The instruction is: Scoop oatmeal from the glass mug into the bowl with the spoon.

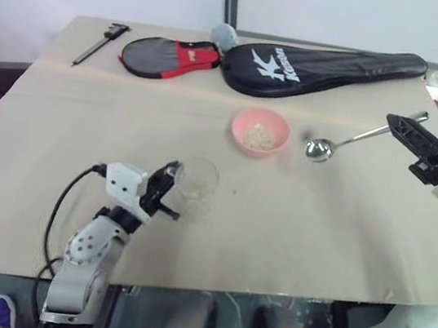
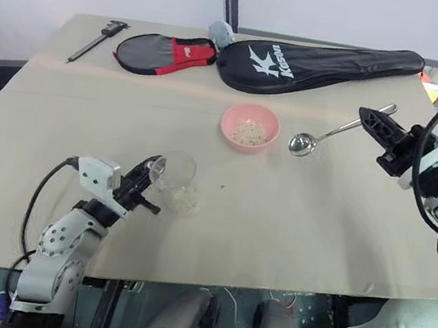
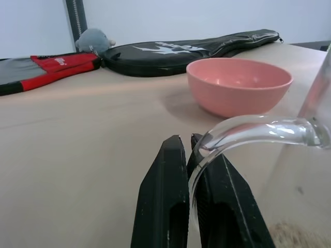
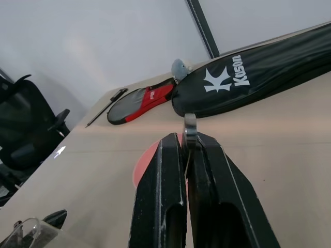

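The long tan table is carrying everything here, with the big black racket cover and the smaller red and grey one lying along its far edge, a dark caliper off at the far left corner. Moving down in size, the left gripper is clenching its two fingers on the clear handle of the glass mug, and the mug is sitting tilted near the table's front left with a small heap of oatmeal showing at its base. The pink bowl is sitting mid-table, well apart from the mug, already holding some pale flakes. The right gripper is pinching the thin handle of the spoon, whose empty scoop is hovering just to the right of the bowl. The risk now looks like that tilt: the grip is on a slim, slick glass loop, so the mug could pivot or slide and spill flakes onto the table, and a spoon pushed in at an angle could tip it further.
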